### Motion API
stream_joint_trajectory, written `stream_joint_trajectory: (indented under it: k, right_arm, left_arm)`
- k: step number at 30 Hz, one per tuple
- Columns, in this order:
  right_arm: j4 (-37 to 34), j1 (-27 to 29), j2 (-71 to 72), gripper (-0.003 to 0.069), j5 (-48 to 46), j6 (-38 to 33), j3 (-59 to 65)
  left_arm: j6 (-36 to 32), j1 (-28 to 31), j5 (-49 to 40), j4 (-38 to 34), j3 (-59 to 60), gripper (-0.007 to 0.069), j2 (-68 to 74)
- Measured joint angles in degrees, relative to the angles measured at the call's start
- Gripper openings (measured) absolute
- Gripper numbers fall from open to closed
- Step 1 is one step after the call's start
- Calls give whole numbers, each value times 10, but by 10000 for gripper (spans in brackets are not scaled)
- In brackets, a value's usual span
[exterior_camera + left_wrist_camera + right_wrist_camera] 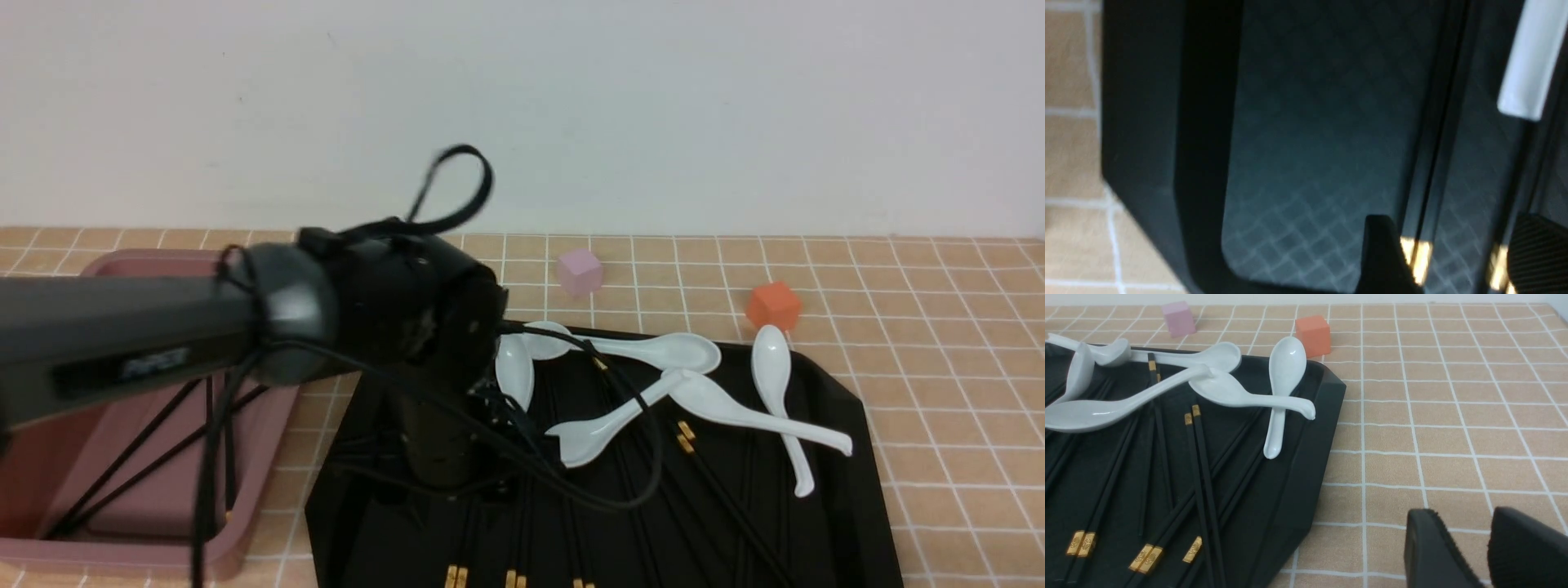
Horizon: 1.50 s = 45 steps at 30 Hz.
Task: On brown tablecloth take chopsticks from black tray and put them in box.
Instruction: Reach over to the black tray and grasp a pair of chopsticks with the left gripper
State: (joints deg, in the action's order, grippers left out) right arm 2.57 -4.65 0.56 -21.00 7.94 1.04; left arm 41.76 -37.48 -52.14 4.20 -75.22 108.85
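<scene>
Left jaws released, straddling chopsticks (1429, 143) on black tray (1143, 122); right jaws slightly parted, empty, over brown tablecloth (1453, 416). Several sticks lie in box (122, 559). We risk pinching two sticks or snagging nearby spoon (1527, 61) handle.

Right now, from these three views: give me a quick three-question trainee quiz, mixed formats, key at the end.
1. Multiple choice: the open left hand straddles A) a fork, B) gold-banded chopsticks, C) a knife.
2. True or false: the box already holds chopsticks.
3. Fill in: the orange cube sits on the ___, just past the black tray.
Key: 1 B; 2 true; 3 brown tablecloth.
</scene>
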Motion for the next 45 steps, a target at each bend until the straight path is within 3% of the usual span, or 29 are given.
stream_joint_trajectory:
  k: [15, 27, 32, 40, 45]
  right_arm:
    - [0, 0, 0, 240, 0, 0, 0]
    - [0, 0, 0, 240, 0, 0, 0]
    - [0, 0, 0, 240, 0, 0, 0]
    - [0, 0, 0, 240, 0, 0, 0]
    - [0, 0, 0, 240, 0, 0, 0]
  left_arm:
    - [0, 0, 48, 33, -2, 415, 40]
    - [-2, 0, 48, 36, -10, 367, 64]
    - [-3, 0, 45, 33, -12, 307, 65]
    - [-3, -1, 37, 32, -12, 120, 66]
    - [-2, -1, 25, 37, -13, 115, 64]
